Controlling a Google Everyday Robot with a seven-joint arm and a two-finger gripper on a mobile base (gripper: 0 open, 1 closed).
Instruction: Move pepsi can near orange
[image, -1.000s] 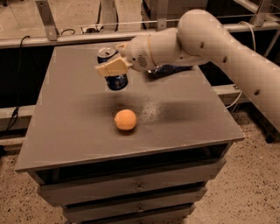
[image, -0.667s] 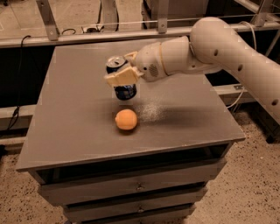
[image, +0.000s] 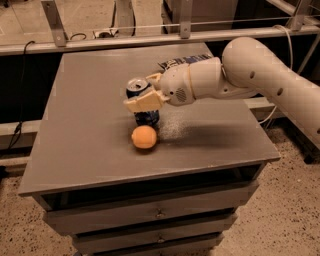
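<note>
The small dark blue cylindrical pepsi can with its silver top (image: 148, 118) is just behind the small round smooth orange (image: 144, 137), with the cream two-finger gripper (image: 139, 92) opening around its upper half, one tan finger on each side. The can is seen upright, very close to the orange, perhaps touching; whether its base is down on the grey flat tabletop (image: 85, 100) cannot be told. The step in hand is judged to be the release, with little of the task left. It would be done well if the fingers parted gently, so the orange is not nudged into rolling. What the can contains cannot be seen. A crinkled blue chip bag (image: 174, 62) is glimpsed well behind the orange, half hidden by the arm. Below the orange, the grey drawers (image: 155, 212) are shut and their contents hidden.
</note>
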